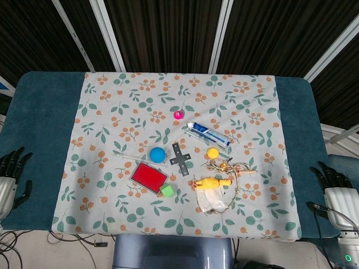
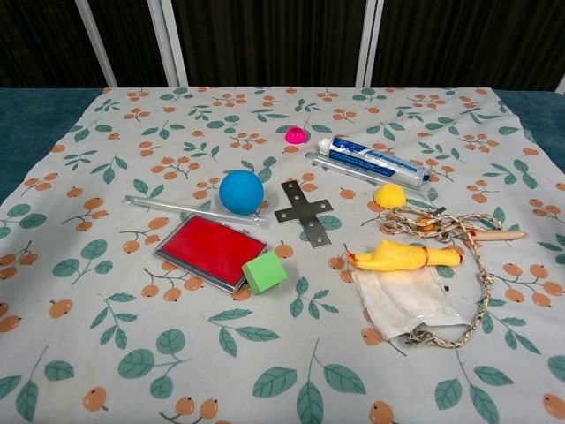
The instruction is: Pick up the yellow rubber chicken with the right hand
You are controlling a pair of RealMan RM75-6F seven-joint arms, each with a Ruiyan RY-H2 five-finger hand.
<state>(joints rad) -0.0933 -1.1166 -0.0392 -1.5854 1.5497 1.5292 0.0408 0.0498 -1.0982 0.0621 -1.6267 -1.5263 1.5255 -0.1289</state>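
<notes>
The yellow rubber chicken (image 1: 210,182) (image 2: 405,257) lies on its side on the floral cloth, right of centre, its head end pointing left. A coil of rope (image 1: 234,168) (image 2: 459,231) wraps around its right end, and a clear plastic bag (image 1: 213,199) (image 2: 407,299) lies just in front of it. My right hand (image 1: 335,189) hovers above the table's right edge, fingers apart, holding nothing, well away from the chicken. At the left edge my left hand (image 1: 11,176) is likewise open. Neither hand shows in the chest view.
Left of the chicken lie a green cube (image 2: 264,271), a red flat case (image 2: 205,250), a blue ball (image 2: 241,192), a clear rod (image 2: 190,209) and a dark metal cross bracket (image 2: 303,212). Behind it sit a small yellow ball (image 2: 389,195), a toothpaste tube (image 2: 371,161) and a pink dome (image 2: 295,135).
</notes>
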